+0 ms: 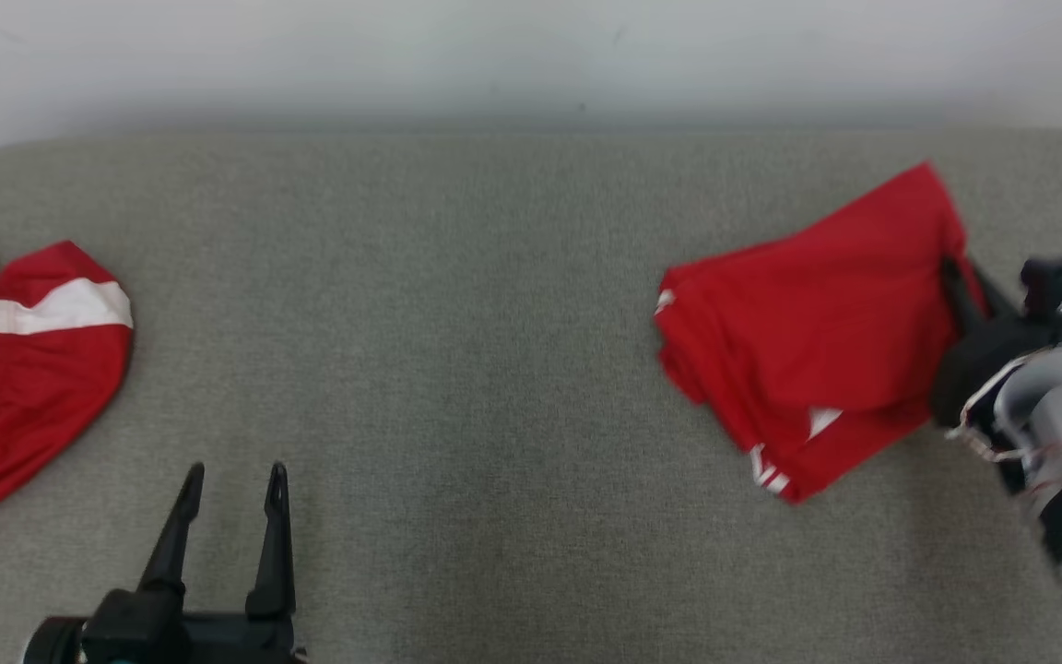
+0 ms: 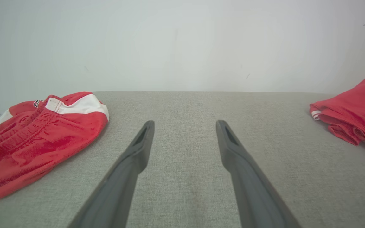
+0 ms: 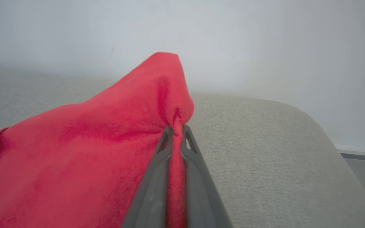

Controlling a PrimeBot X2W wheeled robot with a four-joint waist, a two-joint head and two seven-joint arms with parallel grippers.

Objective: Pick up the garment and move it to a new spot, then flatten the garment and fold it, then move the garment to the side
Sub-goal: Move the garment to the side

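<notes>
- The folded garment (image 1: 808, 341), red with white trim, lies as a layered, roughly rectangular packet at the right end of the grey bench (image 1: 457, 323), close to its right edge
- The right claw (image 3: 176, 129) is pinched tight on a bunch of cloth at the packet's right-hand edge; in the right wrist view the red fabric rises in a peak just beyond the fingertips, so that corner looks lifted while the rest seems to rest on the bench
- The left claw (image 1: 234, 480) stands wide and holds nothing, low over bare bench at the near left, well apart from the packet
- A second garment (image 1: 24, 369), red with a white band and an elastic waist, lies crumpled at the far left edge, touched by neither claw
- Judging by the stacked layers, the pick-up, the flattening and the folding look done for this piece
- What seems left is the last step: shifting the packet to the side and letting go; it already sits far to the right, so this may be nearly finished
- A one-corner pinch could pull the folds open, so the tidy stack is at risk until it is released
</notes>
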